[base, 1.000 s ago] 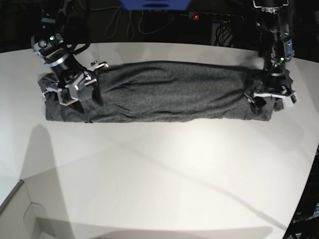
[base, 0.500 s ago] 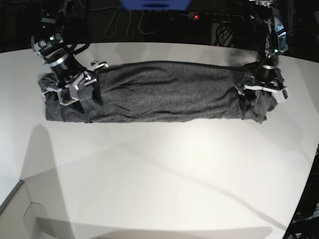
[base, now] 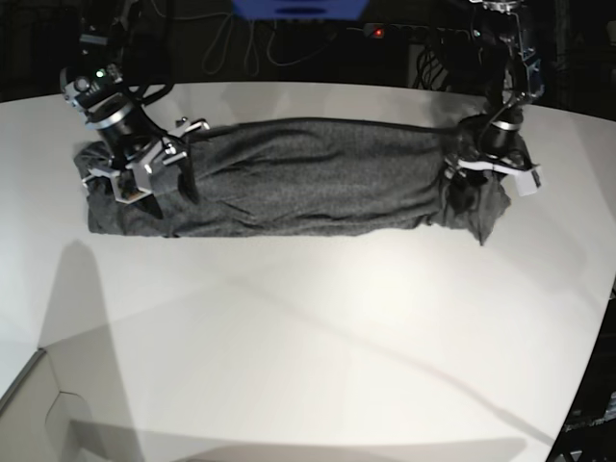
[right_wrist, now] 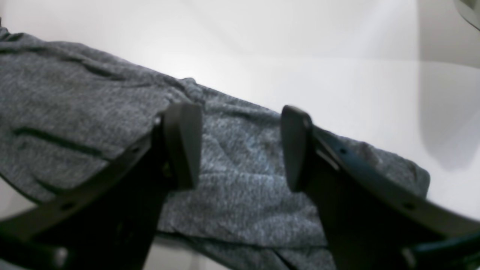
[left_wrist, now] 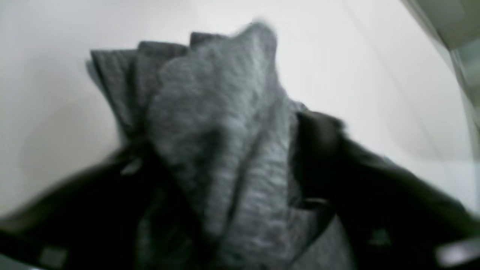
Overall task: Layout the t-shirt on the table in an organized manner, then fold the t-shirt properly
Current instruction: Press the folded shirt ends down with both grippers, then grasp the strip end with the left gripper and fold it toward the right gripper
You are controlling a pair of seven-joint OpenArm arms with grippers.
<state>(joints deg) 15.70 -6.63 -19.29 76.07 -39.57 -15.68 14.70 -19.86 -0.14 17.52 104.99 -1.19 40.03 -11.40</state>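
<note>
Dark, unlit room behind the white tabletop [base: 318, 337]. Blue object [base: 298, 9] at the top edge, beyond the tabletop's far rim. Just right of it, a black strip with a small red light [base: 379, 33]. Loose cables [base: 236, 43] hanging below the blue object. Soft grey shadows across the tabletop's near half.

- t-shirt [base: 308, 178]: heathered dark grey, plain, no print; paler grey flecks in the knit up close
- tabletop [base: 318, 337]: plain matte white, soft grey shadows
- left hand [base: 491, 173]: black, silver-white fittings
- right hand [base: 135, 178]: black fingers [right_wrist: 183, 146], silver-white fittings
- background: black, blue panel [base: 298, 9], small red light [base: 379, 33]
</note>
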